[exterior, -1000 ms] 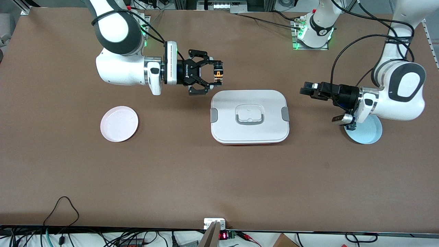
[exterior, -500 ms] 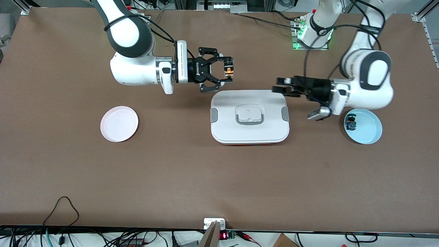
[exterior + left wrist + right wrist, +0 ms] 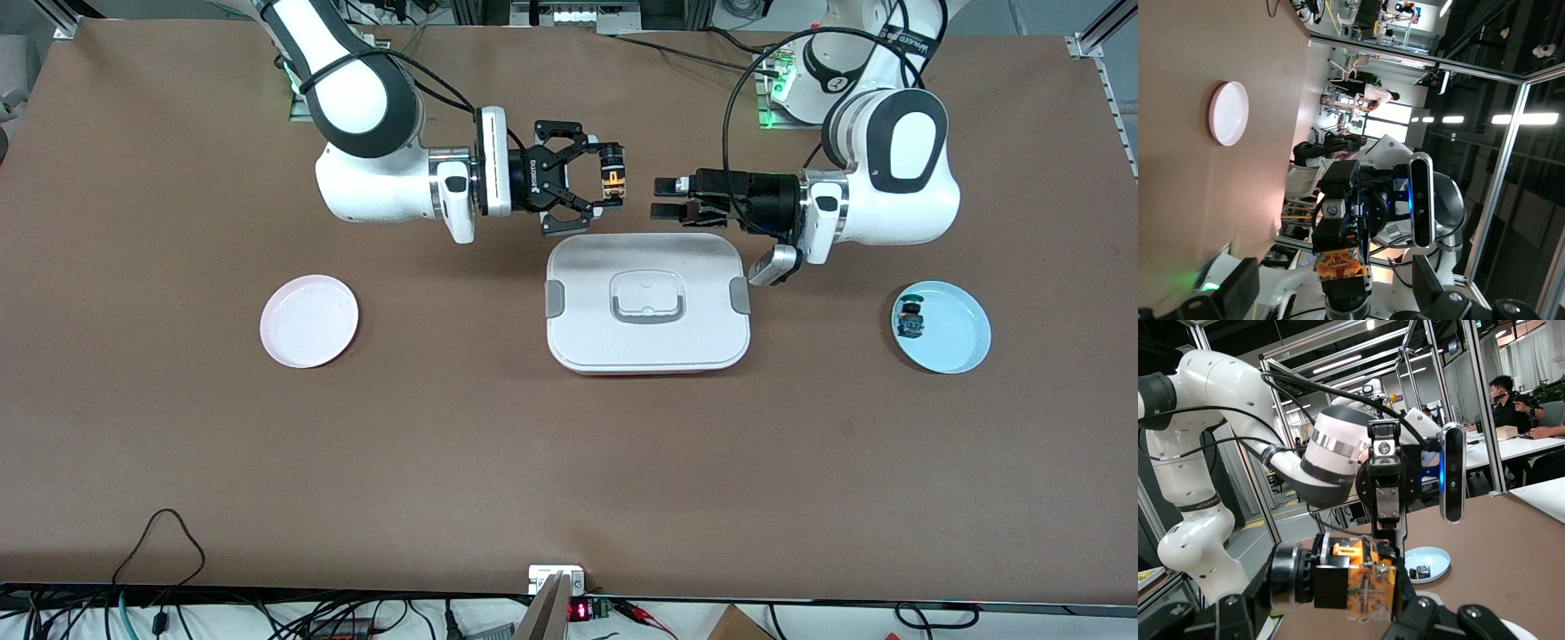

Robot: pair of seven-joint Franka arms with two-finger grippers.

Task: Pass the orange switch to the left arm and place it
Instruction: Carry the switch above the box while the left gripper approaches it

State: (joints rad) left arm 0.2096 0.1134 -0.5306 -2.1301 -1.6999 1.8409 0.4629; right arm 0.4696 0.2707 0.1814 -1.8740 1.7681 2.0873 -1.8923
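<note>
Right gripper (image 3: 613, 185) is clamped on the orange switch (image 3: 612, 184), holding it in the air over the table just off the box's (image 3: 647, 302) edge nearest the arm bases. Over the last second both arms have closed toward each other: the right arm has carried the switch along toward the table's middle, and the left arm has swung away from the blue plate (image 3: 956, 342) to face it. Left gripper (image 3: 665, 198) now hangs level with the switch, fingers spread wide and empty, a short gap apart from it. Both forearms lie horizontal, grippers pointing at one another. Judgement: the handover is imminent; the route so far skirts the box rather than crossing it. A pink plate (image 3: 309, 321) lies toward the right arm's end.
</note>
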